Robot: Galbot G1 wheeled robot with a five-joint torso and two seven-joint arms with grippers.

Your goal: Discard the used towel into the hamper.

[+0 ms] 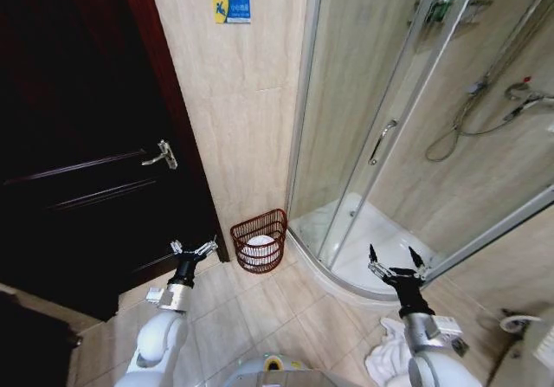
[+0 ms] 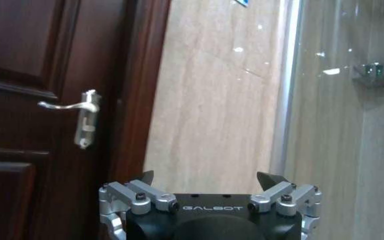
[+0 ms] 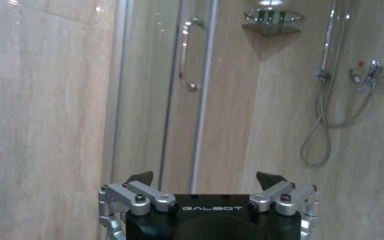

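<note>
Hamper: the small reddish-brown ribbed hamper [image 1: 259, 240] stands on the tiled floor [image 1: 260, 318] against the beige wall, between the dark door [image 1: 78, 145] and the glass shower enclosure [image 1: 381, 145]; something white lies inside it
Towel: a crumpled white towel [image 1: 383, 361] lies on the floor near the robot's base, beside the right arm and well apart from the hamper
Left hand: the left hand [image 1: 192, 250] is raised in front of the door's lower edge, just left of the hamper, fingers spread and holding nothing; its wrist view [image 2: 212, 181] looks past the parted fingertips at the wall and the silver door handle [image 2: 78, 117]
Right hand: the right hand [image 1: 396, 261] is raised before the curved shower sill, fingers spread and empty; in its wrist view [image 3: 205, 179] it faces the shower door handle [image 3: 186, 55] and the hose [image 3: 322, 125]
Wall: a small blue and yellow sign [image 1: 231, 9] sits high above the hamper
</note>
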